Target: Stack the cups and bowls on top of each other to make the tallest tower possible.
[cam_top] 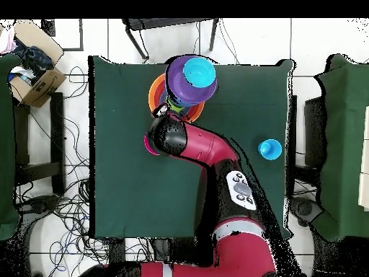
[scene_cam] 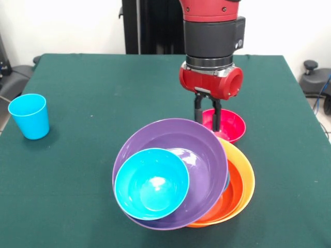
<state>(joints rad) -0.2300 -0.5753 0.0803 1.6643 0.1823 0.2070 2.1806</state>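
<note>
My gripper hangs at a slight tilt over the left rim of the small pink-red bowl, which rests on the green table. The fingers are partly open, above the rim. Just in front stands the tower: a purple bowl sits tilted on a red-orange bowl inside a big orange bowl, and a blue bowl lies in the purple one. The light blue cup stands alone, upright, at the far left. From overhead, the arm covers the gripper; the purple bowl and the cup show.
The tower's purple rim nearly touches the fingertips. A cardboard box sits on the floor off one corner of the table. Chairs and cables ring the table.
</note>
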